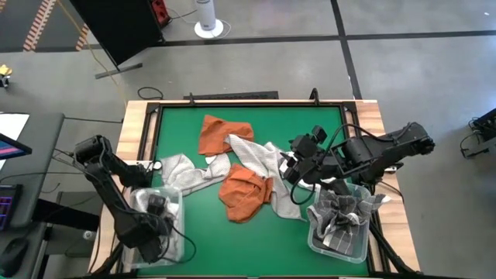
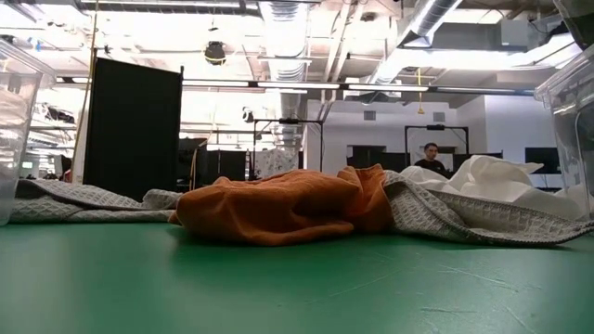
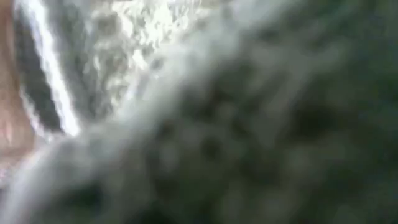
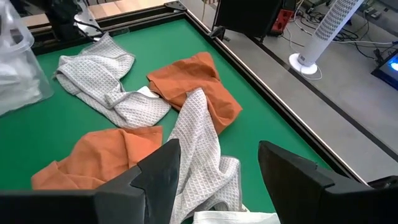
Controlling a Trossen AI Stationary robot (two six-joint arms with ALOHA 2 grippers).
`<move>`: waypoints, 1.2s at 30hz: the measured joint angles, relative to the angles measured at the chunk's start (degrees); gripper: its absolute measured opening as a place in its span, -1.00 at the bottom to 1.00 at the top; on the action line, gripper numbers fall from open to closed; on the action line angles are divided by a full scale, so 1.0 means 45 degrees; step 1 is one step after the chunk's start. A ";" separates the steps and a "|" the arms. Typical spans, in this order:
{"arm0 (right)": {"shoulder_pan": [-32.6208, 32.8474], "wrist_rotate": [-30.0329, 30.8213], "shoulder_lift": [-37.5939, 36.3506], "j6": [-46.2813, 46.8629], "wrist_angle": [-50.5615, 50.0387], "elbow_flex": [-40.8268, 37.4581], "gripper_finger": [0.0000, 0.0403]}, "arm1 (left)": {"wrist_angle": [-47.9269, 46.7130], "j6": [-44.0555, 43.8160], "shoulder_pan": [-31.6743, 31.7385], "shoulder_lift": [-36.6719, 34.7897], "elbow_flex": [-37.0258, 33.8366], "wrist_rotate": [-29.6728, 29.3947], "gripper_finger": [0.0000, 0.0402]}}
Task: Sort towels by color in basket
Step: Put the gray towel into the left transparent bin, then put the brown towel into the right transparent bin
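Several towels lie heaped mid-table. One rust orange towel point(image 1: 225, 133) point(image 4: 196, 84) lies toward the far edge and another point(image 1: 246, 194) point(image 2: 278, 209) toward the near edge. A white-and-grey checked towel point(image 1: 182, 172) point(image 4: 106, 84) lies to the left. A second checked towel point(image 1: 256, 155) point(image 4: 199, 143) runs between the orange ones, beside a white towel point(image 1: 285, 164) point(image 2: 501, 181). My right gripper point(image 1: 294, 172) point(image 4: 214, 183) hangs open over the second checked towel and the white one. My left gripper point(image 1: 157, 206) is down inside the left basket point(image 1: 177, 232), and its wrist view is filled with blurred grey cloth point(image 3: 186, 93).
A clear right basket point(image 1: 314, 236) at the near right corner holds dark grey and checked towels point(image 1: 341, 213). The left basket holds pale cloth point(image 1: 142, 198). Black rails point(image 1: 143, 124) frame the green mat. Bare mat shows along the far edge point(image 1: 294, 120) and the near middle.
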 joint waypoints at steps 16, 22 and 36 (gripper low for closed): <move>0.0073 0.0000 0.0000 0.0003 0.0008 -0.0004 0.21 | -0.0070 -0.0124 0.0188 -0.0666 0.0473 0.0214 0.17; 0.0078 0.0000 0.0000 0.0009 0.0010 0.0001 0.21 | -0.0868 -0.1046 0.0185 -0.1631 0.1910 0.0520 0.17; -0.0107 -0.0057 0.0135 -0.0049 0.0653 -0.1045 0.21 | -0.1621 -0.1122 0.0728 -0.3733 0.3018 -0.8735 0.17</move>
